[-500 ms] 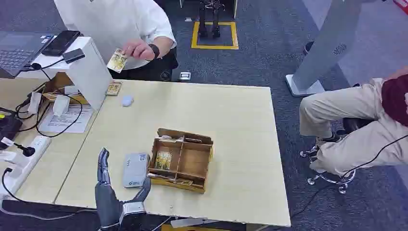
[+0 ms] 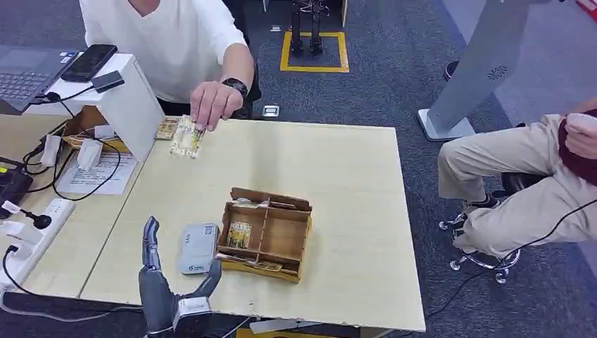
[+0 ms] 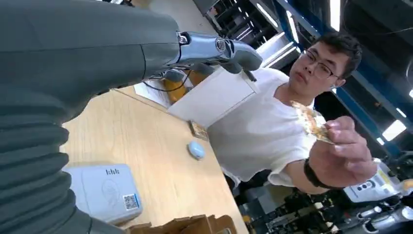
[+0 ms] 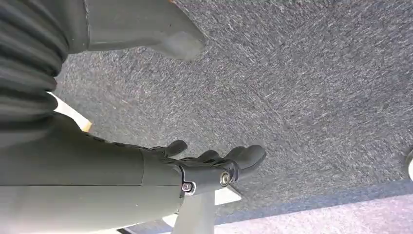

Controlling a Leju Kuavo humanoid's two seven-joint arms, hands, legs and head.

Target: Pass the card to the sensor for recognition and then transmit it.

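A person's hand (image 2: 213, 103) holds a yellow patterned card (image 2: 187, 141) in the air over the table's far left side. In the left wrist view the same person pinches the card (image 3: 311, 122) in the air. The grey-white sensor box (image 2: 198, 248) (image 3: 104, 192) lies near the front edge. Beside it stands a wooden compartment box (image 2: 270, 248) with another card (image 2: 239, 234) inside. My left hand (image 2: 167, 290) is raised at the front edge just left of the sensor, fingers apart, holding nothing. My right hand (image 4: 214, 165) hangs over the carpet, empty, fingers stretched out.
A white stand (image 2: 130, 105) with a phone (image 2: 89, 62) on it sits at the far left, with cables, papers and a power strip (image 2: 32, 236) beside it. One more card (image 2: 167, 129) lies by the stand. A seated person's legs (image 2: 507, 176) are at the right.
The person's hand has moved the card forward in the air over the table's far left side. My left hand has barely moved.
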